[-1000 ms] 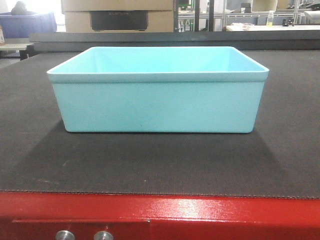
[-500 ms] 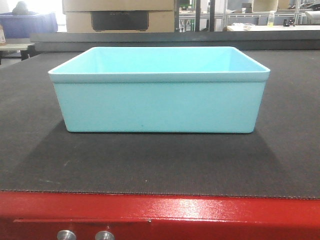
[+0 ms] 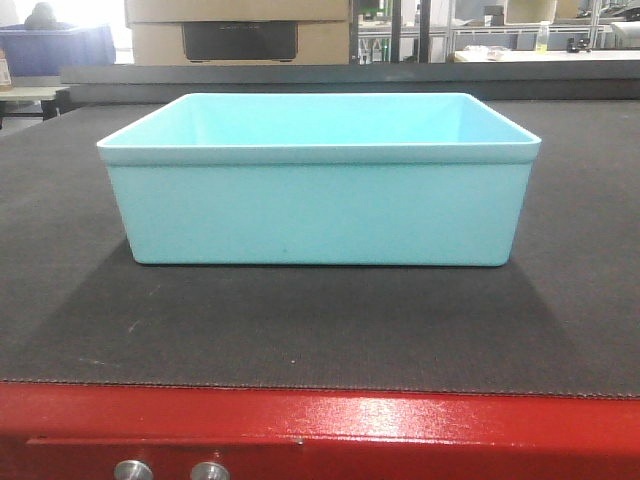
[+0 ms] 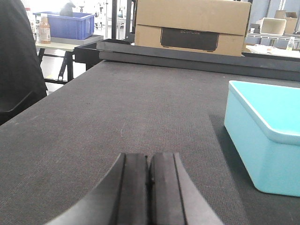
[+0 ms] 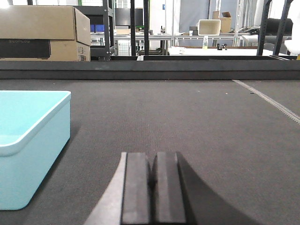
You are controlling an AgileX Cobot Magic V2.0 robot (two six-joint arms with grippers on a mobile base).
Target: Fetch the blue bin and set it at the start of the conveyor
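While it rests upright, light aqua rectangular plastic bin (image 3: 318, 190): delivered on dark grey textured fabric belt (image 3: 300, 330).
Left gripper (image 4: 149, 180): fingers pressed together, empty.
Right gripper (image 5: 153, 180): fingers pressed together, empty.

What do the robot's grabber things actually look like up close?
Only the fingertips show. The left gripper has two matte black, ribbed, flat-sided fingers flaring into a curved base. The right gripper looks the same: dark blocky pads, a paler curved edge on one side. No cables or markings visible.
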